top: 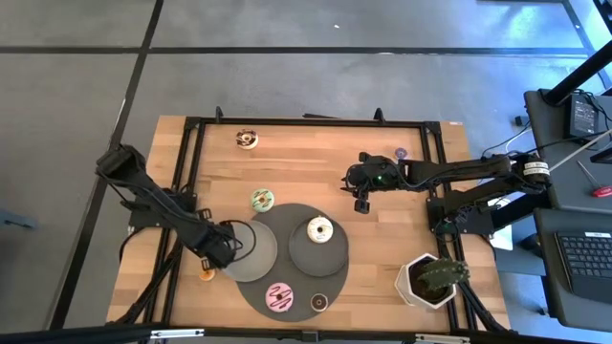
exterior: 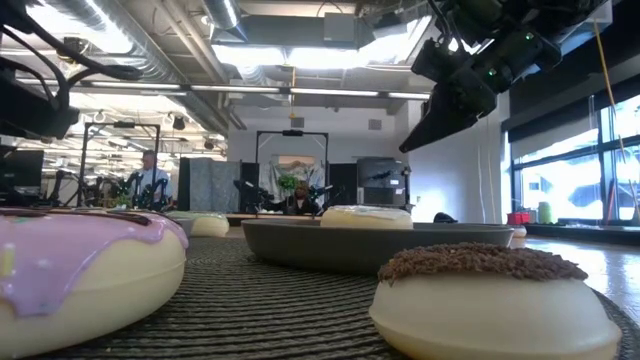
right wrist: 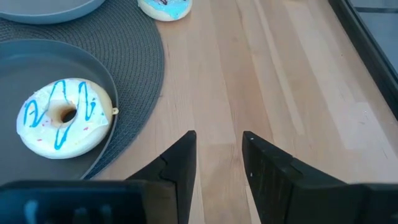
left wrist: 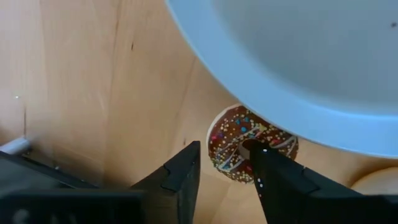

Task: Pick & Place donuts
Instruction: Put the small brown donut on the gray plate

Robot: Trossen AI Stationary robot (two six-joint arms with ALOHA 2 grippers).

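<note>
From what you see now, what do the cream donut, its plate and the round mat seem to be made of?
The cream donut looks like moulded plastic: smooth, faintly glossy, with painted blue zigzags.
The grey plate seems to be matte plastic or glazed ceramic; its even surface leaves this open.
The round mat looks woven, probably fabric or fibre cord, given its fine ribbed texture.

The left arm comes in from the left of the high view and bends down toward the lower left, where the left gripper (top: pixel 212 258) hangs low, its fingers (left wrist: pixel 180 177) parted with a gap between them. The right arm stretches in from the right edge across the upper middle; the right gripper (top: pixel 362 203) points downward, fingers (right wrist: pixel 180 162) apart.
</note>
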